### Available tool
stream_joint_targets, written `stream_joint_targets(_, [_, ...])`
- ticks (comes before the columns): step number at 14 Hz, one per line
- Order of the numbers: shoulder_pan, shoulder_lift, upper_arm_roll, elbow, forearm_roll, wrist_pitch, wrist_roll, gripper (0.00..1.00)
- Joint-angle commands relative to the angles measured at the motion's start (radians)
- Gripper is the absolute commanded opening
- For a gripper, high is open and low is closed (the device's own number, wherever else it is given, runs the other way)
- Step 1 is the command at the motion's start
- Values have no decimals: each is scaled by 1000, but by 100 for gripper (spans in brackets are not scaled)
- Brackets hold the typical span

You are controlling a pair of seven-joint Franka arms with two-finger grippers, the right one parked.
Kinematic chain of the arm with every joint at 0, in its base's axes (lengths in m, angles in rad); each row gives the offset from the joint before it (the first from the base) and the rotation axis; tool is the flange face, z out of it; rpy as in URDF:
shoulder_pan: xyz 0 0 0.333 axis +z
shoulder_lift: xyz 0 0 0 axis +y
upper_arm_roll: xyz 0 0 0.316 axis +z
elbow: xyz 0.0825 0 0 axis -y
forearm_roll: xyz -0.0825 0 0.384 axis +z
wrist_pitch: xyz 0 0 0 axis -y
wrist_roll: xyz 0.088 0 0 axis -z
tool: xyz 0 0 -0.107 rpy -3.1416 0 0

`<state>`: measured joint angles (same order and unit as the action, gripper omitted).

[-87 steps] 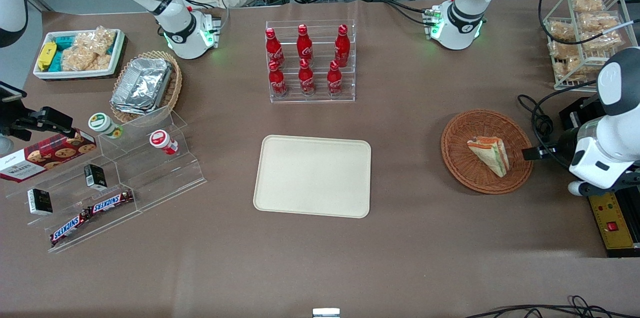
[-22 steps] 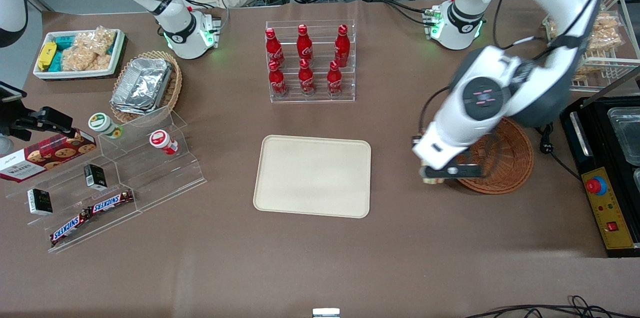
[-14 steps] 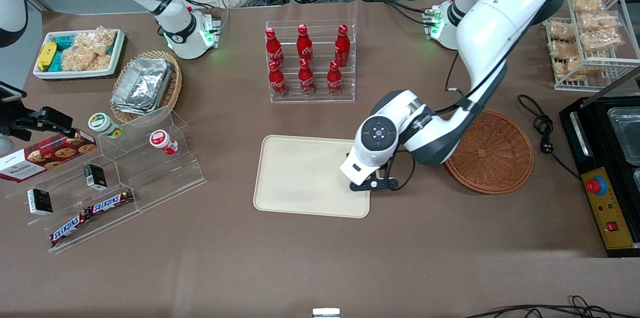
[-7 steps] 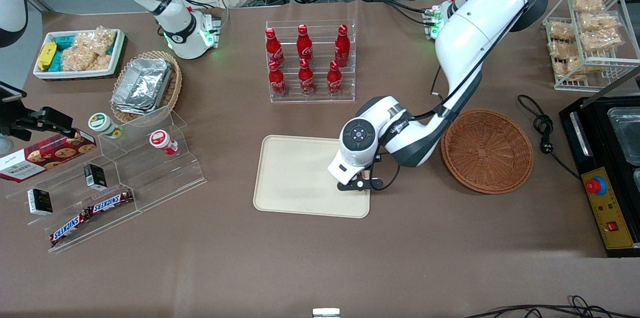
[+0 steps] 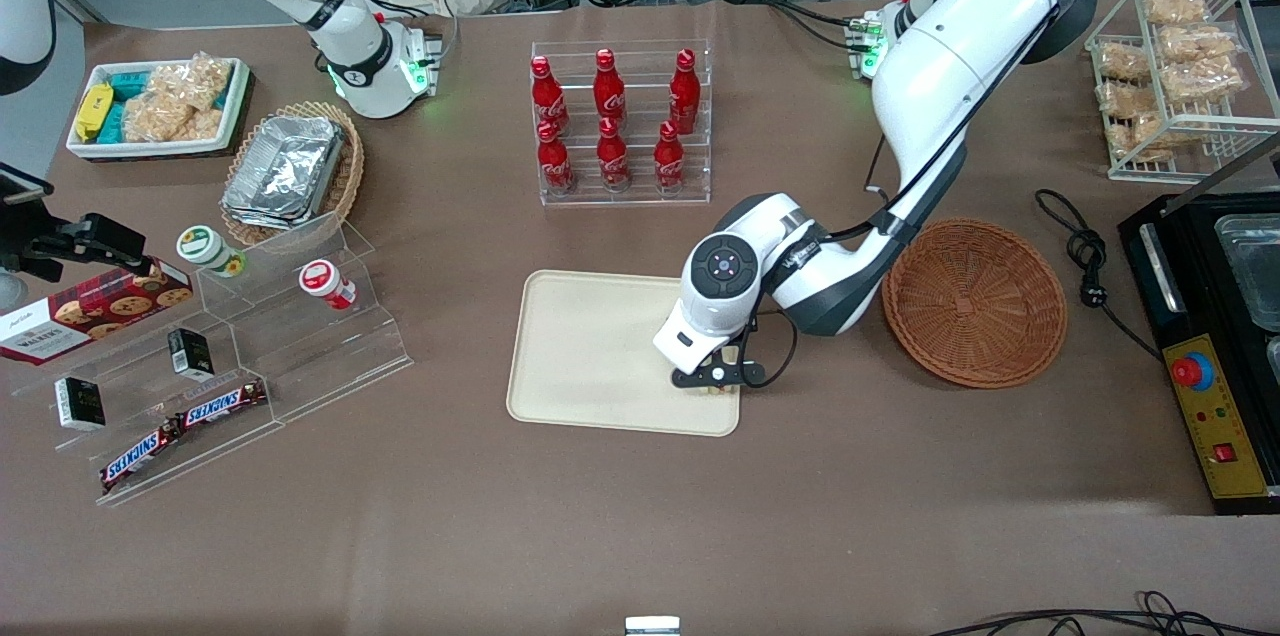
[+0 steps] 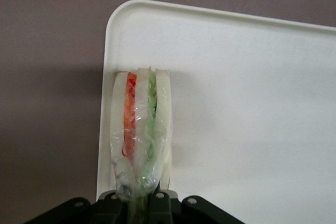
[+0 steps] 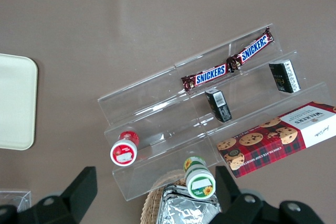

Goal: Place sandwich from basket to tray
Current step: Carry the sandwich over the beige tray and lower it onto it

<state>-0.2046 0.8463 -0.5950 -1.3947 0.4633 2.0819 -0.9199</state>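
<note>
The clear-wrapped sandwich (image 6: 139,129), pale bread with orange-red and green layers, hangs in my gripper (image 6: 139,203), which is shut on its lower end. In the front view the gripper (image 5: 712,381) is over the cream tray (image 5: 590,346), at the corner nearest the front camera and toward the working arm's end. Only a pale sliver of the sandwich (image 5: 716,389) shows under the hand there. In the left wrist view the sandwich sits just inside the tray's (image 6: 236,103) rim. The round reddish-brown basket (image 5: 975,301) beside the arm holds nothing.
A clear rack of red cola bottles (image 5: 620,121) stands farther from the camera than the tray. A stepped acrylic shelf (image 5: 250,356) with snacks lies toward the parked arm's end. A wire rack (image 5: 1175,66), a cable (image 5: 1075,236) and a black device (image 5: 1220,336) lie toward the working arm's end.
The gripper lifted the sandwich out of the basket and carried it to the tray. In the last half second it shifted slightly nearer the front camera over the tray's corner.
</note>
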Motion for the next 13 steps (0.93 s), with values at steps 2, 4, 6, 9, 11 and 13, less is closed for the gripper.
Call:
stream_joint_targets(2, [-3, 14, 1, 25, 5, 14, 44, 27])
stream_joint_targets(4, [-1, 13, 1, 25, 5, 14, 53, 57])
stream_joint_targets(6, [1, 10, 1, 25, 5, 12, 43, 81])
stream_joint_targets(9, [8, -3, 0, 28, 3, 7, 41, 94])
stream_joint_targets(11, [36, -39, -2, 22, 2, -14, 50, 96])
stream_joint_targets(13, [63, -91, -5, 22, -6, -83, 52, 98])
